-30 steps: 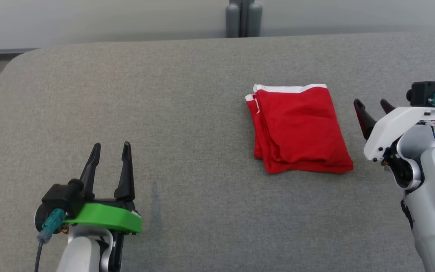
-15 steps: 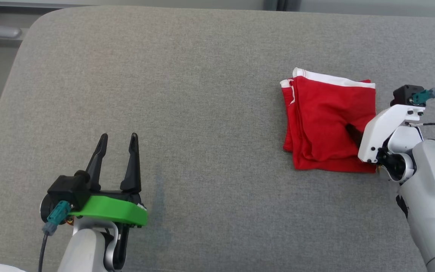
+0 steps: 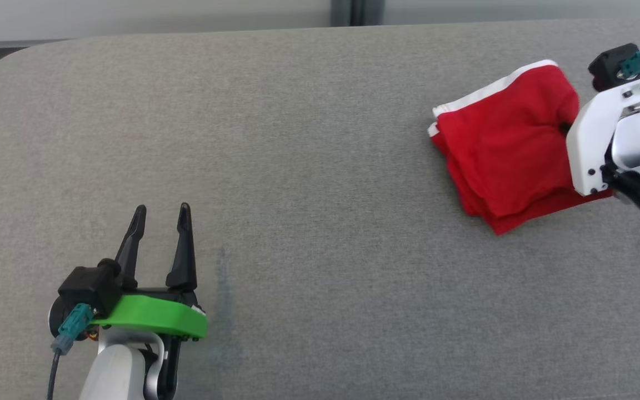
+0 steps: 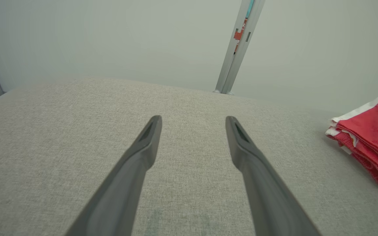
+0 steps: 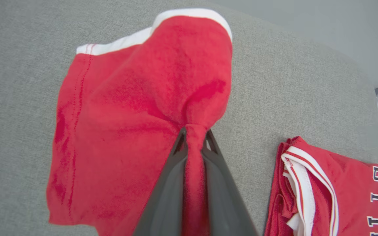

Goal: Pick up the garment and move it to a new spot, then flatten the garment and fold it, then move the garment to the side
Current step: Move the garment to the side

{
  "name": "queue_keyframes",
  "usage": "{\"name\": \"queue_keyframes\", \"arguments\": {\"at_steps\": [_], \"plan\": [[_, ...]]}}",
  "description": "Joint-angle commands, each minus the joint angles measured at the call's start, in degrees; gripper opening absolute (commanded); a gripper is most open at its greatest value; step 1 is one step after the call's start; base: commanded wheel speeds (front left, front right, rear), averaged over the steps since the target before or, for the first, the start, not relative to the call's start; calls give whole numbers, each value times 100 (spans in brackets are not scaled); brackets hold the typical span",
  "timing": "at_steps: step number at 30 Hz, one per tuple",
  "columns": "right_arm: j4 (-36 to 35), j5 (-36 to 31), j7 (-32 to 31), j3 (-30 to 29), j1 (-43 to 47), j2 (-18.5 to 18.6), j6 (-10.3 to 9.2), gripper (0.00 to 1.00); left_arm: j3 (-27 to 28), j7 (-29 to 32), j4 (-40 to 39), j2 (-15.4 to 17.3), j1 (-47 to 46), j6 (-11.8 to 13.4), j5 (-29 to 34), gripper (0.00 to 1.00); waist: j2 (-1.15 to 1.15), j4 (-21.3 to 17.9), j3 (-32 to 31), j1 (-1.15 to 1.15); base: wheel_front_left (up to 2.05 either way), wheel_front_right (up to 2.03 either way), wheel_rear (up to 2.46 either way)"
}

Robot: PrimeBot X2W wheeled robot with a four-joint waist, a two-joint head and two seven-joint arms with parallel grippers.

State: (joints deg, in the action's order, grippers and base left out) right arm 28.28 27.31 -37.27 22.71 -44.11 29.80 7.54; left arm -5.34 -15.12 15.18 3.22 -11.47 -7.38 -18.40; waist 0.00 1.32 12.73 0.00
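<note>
The garment (image 3: 511, 147) is a folded red cloth with a white band, at the right of the grey table in the head view. My right gripper (image 3: 565, 128) is shut on it, pinching a bunch of red fabric between the fingers (image 5: 176, 183); the cloth (image 5: 136, 114) hangs bunched and tilted from that pinch. The garment's left edge (image 4: 369, 137) shows at the right of the left wrist view. My left gripper (image 3: 161, 214) stands open over bare table at the lower left, far from the garment, with nothing between its fingers (image 4: 143, 154).
A second folded red garment (image 5: 326, 190) with white stripes and white letters lies on the table just right of the held one. The grey padded table (image 3: 298, 166) has a rounded far-left corner. A metal post (image 4: 238, 46) stands behind the far edge.
My right gripper closed on the garment's right side and lifted that side up and to the right, tilting the folded cloth. The camera shifted between frames. The left arm stayed put.
</note>
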Motion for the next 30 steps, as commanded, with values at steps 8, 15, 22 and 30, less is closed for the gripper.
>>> {"name": "queue_keyframes", "arguments": {"at_steps": [8, 15, 22, 30], "plan": [[-448, 341, -490, -13, -214, 1013, -11, 0, -65, 1, 15, 144, -79, -15, 13, 100, 0, -994, 73, 0, 0, 0, 0], [-154, 41, 105, -176, -37, 1404, -10, 0, -166, 1, 37, 326, -207, -15, 0, 100, 0, -1221, 365, 0, 0, 0, 0], [331, -525, 1059, -296, -203, 1522, -11, 0, -239, 1, -67, 553, -399, -15, -7, 100, 0, -1214, 856, 0, 0, 0, 0], [1179, -1273, 1793, -977, -171, 1372, -11, 0, -330, 1, -169, 728, -632, -15, 26, 100, 0, -999, 1307, 0, 0, 0, 0]]}}
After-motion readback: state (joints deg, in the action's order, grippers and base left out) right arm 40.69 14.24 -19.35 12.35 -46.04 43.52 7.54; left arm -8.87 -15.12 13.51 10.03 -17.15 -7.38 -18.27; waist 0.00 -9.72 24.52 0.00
